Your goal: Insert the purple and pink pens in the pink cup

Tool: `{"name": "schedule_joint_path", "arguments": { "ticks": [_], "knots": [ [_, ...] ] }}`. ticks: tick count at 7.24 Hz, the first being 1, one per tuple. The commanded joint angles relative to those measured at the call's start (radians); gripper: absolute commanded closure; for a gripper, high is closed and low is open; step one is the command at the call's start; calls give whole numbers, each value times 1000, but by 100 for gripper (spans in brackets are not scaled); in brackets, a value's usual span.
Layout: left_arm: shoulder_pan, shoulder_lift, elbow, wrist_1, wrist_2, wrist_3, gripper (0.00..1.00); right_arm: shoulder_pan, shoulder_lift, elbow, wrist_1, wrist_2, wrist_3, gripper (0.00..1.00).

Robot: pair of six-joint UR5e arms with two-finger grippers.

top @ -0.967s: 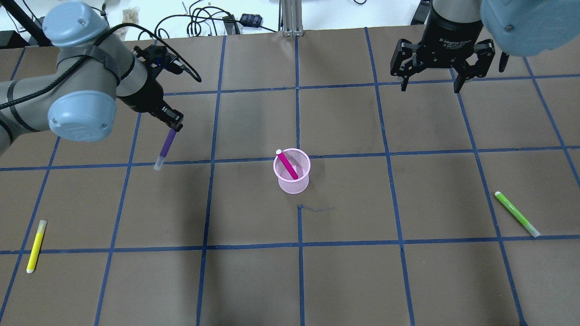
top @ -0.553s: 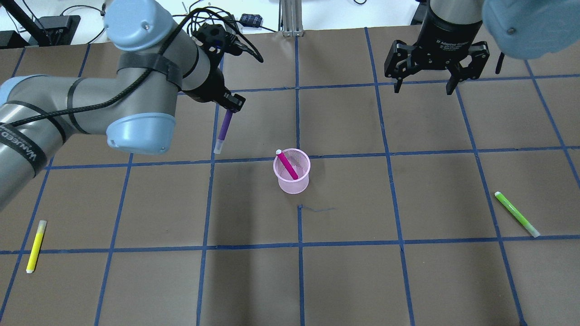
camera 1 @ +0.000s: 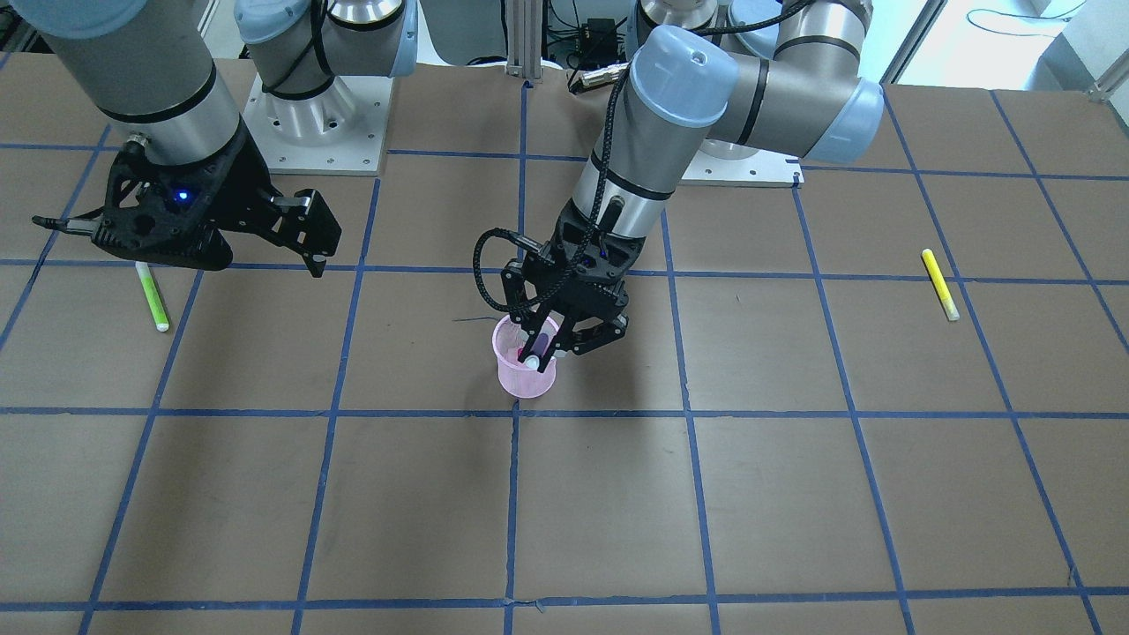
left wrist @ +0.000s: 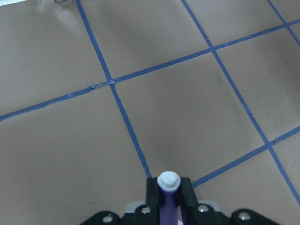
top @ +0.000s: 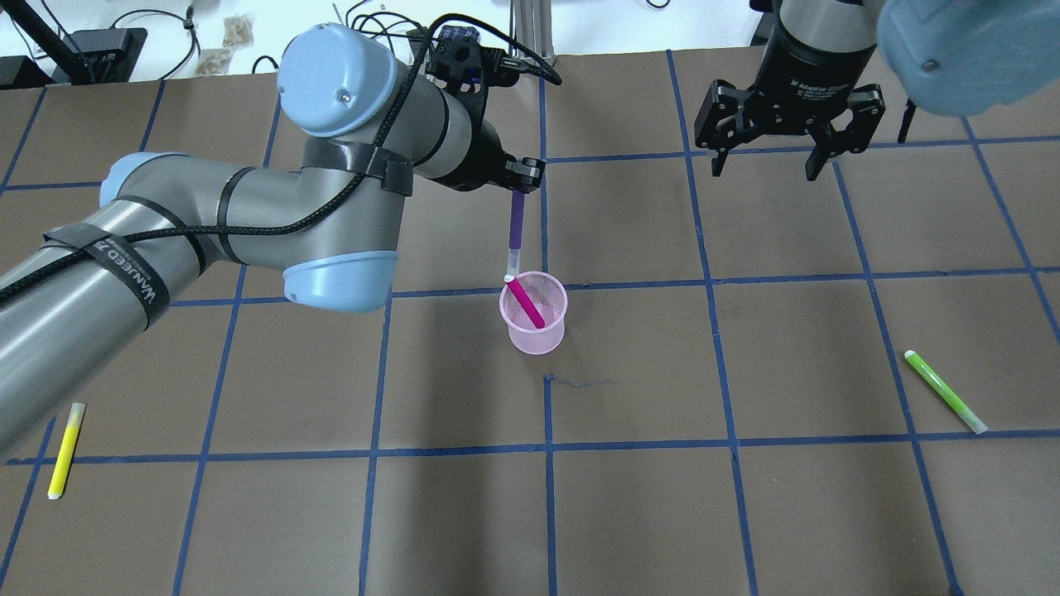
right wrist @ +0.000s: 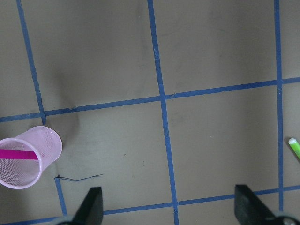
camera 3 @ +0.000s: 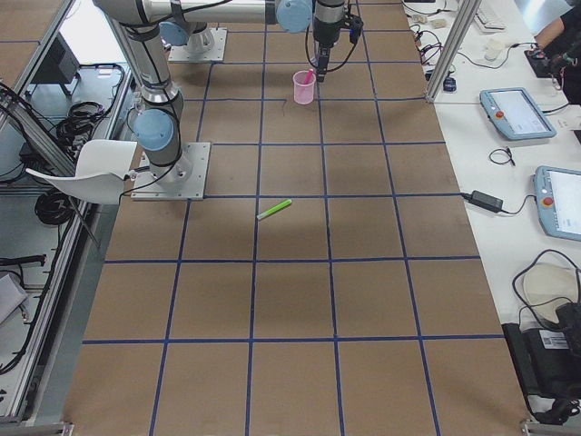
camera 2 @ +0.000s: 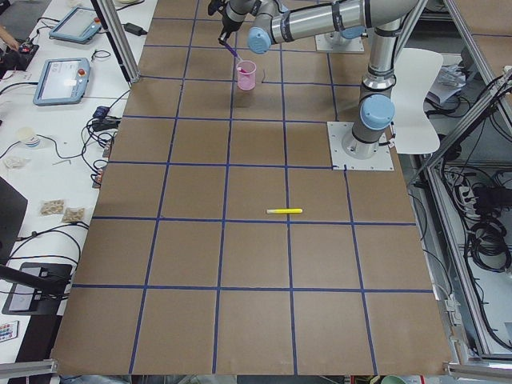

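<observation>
The pink mesh cup (top: 533, 319) stands upright mid-table with the pink pen (top: 525, 303) leaning inside it; both also show in the right wrist view, cup (right wrist: 28, 159) and pen (right wrist: 18, 154). My left gripper (top: 519, 174) is shut on the purple pen (top: 516, 228), which hangs upright with its white tip just over the cup's far rim. In the front view the left gripper (camera 1: 549, 346) holds the pen (camera 1: 534, 349) over the cup (camera 1: 524, 370). The left wrist view shows the pen (left wrist: 168, 197) between the fingers. My right gripper (top: 785, 132) is open and empty at the far right.
A yellow pen (top: 65, 449) lies near the front left edge. A green pen (top: 944, 391) lies at the right. Blue tape lines grid the brown table (top: 662, 497). Cables lie beyond the far edge (top: 373, 33).
My left arm has carried the purple pen to the right, from the left part of the table to just over the cup's far rim. The right gripper drifted slightly left.
</observation>
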Motion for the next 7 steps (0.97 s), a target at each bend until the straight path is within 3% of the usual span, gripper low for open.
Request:
{"name": "schedule_joint_path", "arguments": {
  "ticks": [1, 7],
  "knots": [
    [-21, -3, -54, -2, 5, -4, 100, 1, 0, 1, 0, -1, 2, 0],
    [-29, -50, -65, 4, 7, 6, 100, 2, -45, 83, -21, -3, 2, 0]
  ]
}}
